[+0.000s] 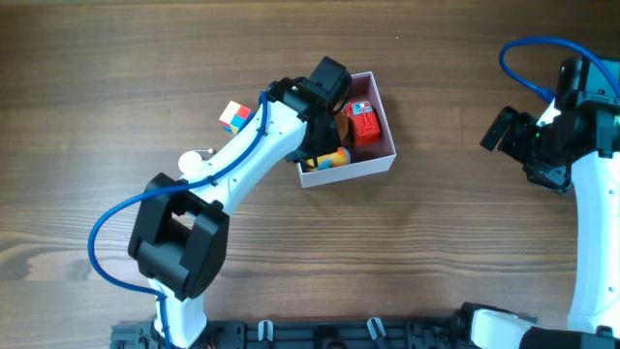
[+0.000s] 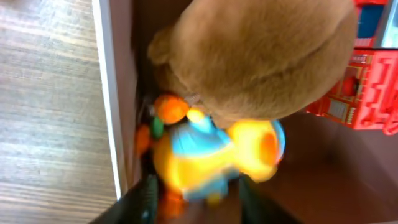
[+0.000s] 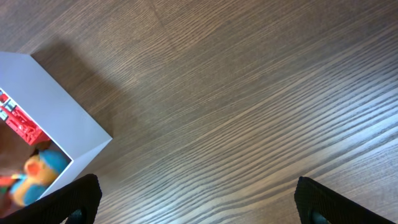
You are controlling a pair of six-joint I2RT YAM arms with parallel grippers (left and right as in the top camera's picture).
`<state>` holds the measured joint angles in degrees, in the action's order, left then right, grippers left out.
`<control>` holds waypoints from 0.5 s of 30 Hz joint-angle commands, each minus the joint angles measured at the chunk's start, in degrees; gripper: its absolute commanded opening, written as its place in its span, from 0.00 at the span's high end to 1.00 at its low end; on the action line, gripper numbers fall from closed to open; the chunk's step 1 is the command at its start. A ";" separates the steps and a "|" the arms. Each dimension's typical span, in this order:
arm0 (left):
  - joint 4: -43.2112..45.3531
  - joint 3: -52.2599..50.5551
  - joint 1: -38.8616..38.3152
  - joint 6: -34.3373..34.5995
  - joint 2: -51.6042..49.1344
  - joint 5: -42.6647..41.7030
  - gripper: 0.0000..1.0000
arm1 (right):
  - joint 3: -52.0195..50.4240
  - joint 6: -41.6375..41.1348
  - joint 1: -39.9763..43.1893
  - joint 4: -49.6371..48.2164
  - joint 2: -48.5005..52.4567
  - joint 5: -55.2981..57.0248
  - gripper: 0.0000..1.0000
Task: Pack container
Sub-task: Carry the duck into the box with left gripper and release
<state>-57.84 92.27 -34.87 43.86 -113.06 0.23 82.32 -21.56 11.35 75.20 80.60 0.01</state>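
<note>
While you read the overhead view from its left side, a small multicoloured cube (image 1: 233, 116) sits alone on the wooden table (image 1: 116, 78), with a little white round thing (image 1: 191, 161) just beside the left arm (image 1: 242, 155); what it is cannot be told. That arm reaches up and to the right, and its wrist hangs over the left half of the container (image 1: 349, 173), which lies a little right of the table's middle, turned slightly askew.

From the left wrist camera you look down into that box. The left gripper (image 2: 196, 202) has a blurred yellow, blue and orange toy (image 2: 217, 152) between its dark fingers (image 2: 146, 202), close against the white wall. Whether the pads press on the toy or merely flank it, you cannot tell. A brown plush toy (image 2: 261, 56) fills the space above it, touching it, and a red toy (image 2: 367, 87) lies at the far right on the pink floor.

Further right, well apart from the box, the right gripper (image 3: 196, 183) hangs over bare wood with its fingers spread wide and nothing between them. A corner of the box shows at the left edge of its camera.
</note>
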 commanded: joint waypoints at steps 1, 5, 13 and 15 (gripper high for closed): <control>-0.52 0.44 -0.04 0.37 0.48 0.72 0.53 | 0.59 0.59 0.09 0.07 0.31 0.13 0.00; -0.57 0.85 0.83 -0.33 7.52 0.81 0.46 | 0.59 0.59 0.09 -0.15 0.33 0.13 0.00; -3.41 0.98 11.52 -31.67 17.07 12.09 0.25 | 0.59 0.57 0.09 0.50 0.33 0.11 0.00; -2.60 0.79 16.50 -37.92 12.46 11.23 0.21 | 0.59 0.55 0.09 0.50 0.33 0.09 0.00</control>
<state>-61.06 93.30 -23.29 19.57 -94.74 9.91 82.32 -21.56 11.35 75.66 80.60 0.01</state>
